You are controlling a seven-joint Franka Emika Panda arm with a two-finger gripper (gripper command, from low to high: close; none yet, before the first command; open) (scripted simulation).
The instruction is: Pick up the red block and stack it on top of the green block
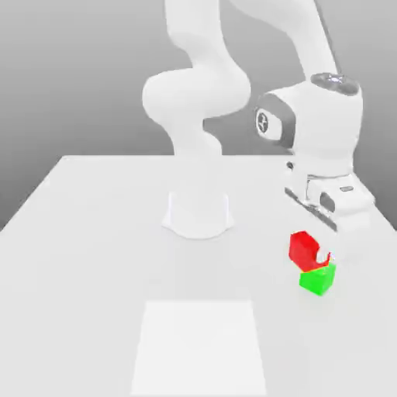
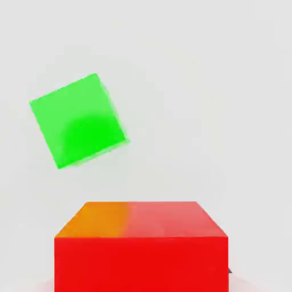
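My gripper hangs low over the table at the exterior view's right and is shut on the red block. That block is held a little above the table, tilted in the exterior view. The green block rests on the table just below the red one and toward the exterior view's right. In the hand view the red block sits close to the camera. The green block lies on the table beyond it, turned at an angle and off to one side, not under the red one.
The arm's white base stands mid-table, to the exterior view's left of the blocks. A paler square patch marks the white table near its front edge. The table's right edge runs close to the blocks.
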